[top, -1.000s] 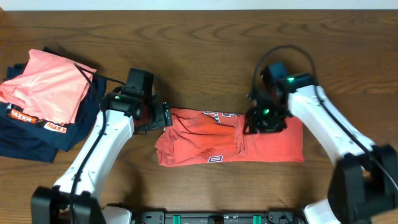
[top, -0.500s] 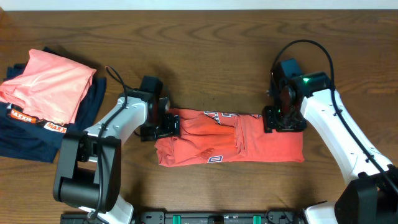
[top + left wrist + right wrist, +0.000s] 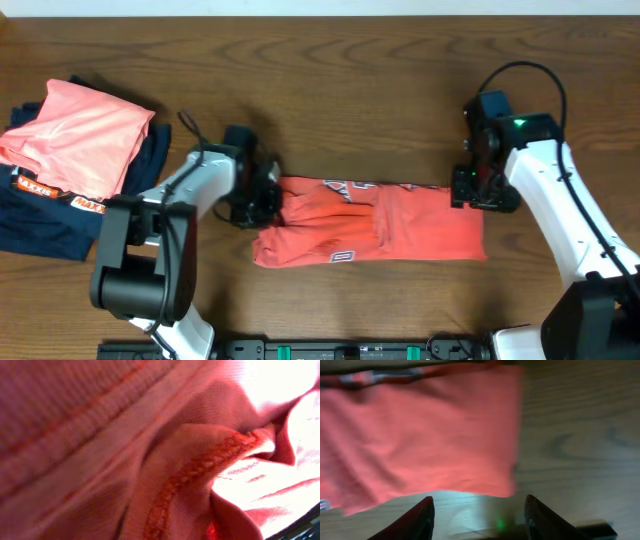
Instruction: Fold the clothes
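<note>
The clothes, one coral-red t-shirt (image 3: 420, 235), lie folded into a long strip across the middle of the table, with lettering showing on the far edge. My left gripper (image 3: 268, 200) sits at the shirt's left end, shut on the cloth. Red fabric with a stitched hem (image 3: 190, 475) fills the left wrist view and hides the jaws. My right gripper (image 3: 478, 190) hovers at the shirt's far right corner. In the right wrist view it (image 3: 479, 499) stands open over bare wood, with the shirt's edge (image 3: 420, 430) just beyond its fingers and nothing between them.
A paler salmon-pink folded garment (image 3: 75, 135) lies on navy garments (image 3: 50, 225) with orange-white print at the far left. The wooden table (image 3: 330, 90) stretches behind the shirt. Both arms' cables arch above the wrists.
My left gripper has moved onto the shirt's left end and shut on it. My right gripper has travelled right, from the shirt's right half to its right corner, staying open.
</note>
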Robot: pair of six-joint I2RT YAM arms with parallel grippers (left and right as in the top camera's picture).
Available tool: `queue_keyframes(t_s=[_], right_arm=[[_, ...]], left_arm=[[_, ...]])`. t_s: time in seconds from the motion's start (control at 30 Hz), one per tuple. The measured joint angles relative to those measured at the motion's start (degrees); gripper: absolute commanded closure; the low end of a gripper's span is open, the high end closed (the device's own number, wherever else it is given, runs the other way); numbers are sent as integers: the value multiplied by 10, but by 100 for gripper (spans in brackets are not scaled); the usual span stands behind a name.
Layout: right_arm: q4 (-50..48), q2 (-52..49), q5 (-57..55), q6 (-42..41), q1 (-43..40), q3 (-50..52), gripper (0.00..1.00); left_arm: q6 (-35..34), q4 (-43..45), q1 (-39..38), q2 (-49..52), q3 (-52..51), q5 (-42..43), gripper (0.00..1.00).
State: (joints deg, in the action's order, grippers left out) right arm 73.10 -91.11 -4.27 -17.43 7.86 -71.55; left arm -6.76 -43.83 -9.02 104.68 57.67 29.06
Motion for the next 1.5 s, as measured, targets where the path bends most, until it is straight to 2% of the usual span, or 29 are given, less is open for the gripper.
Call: queue_keyframes(t_s=[0.23, 0.4, 0.57, 0.7, 0.87, 1.1, 1.33, 1.37, 1.47, 1.5], right_arm=[[11, 0, -7, -1, -55, 0, 45], [15, 0, -7, 0, -90, 0, 44], [15, 0, -8, 1, -107, 0, 44], [15, 0, -9, 1, -108, 0, 44], [15, 0, -9, 3, -108, 0, 44], [14, 0, -9, 4, -108, 0, 44], [13, 0, -9, 11, -108, 0, 43], [13, 0, -9, 12, -108, 0, 43], [14, 0, -9, 13, -108, 0, 43], [14, 0, -9, 13, -108, 0, 43]], left_arm=[[-4, -59, 126, 0, 111, -56, 94], [-7, -137, 210, 0, 198, -77, 94], [-7, -233, 214, -3, 255, -40, 94], [-8, -250, 166, -22, 266, 17, 94], [-28, -234, 52, -42, 266, 52, 94], [-83, -167, -116, -42, 267, 68, 94], [-127, -86, -231, -17, 267, 68, 92], [-129, -77, -244, -11, 267, 68, 85], [-135, -60, -276, 10, 268, 67, 83], [-136, -59, -284, 19, 268, 65, 76]])
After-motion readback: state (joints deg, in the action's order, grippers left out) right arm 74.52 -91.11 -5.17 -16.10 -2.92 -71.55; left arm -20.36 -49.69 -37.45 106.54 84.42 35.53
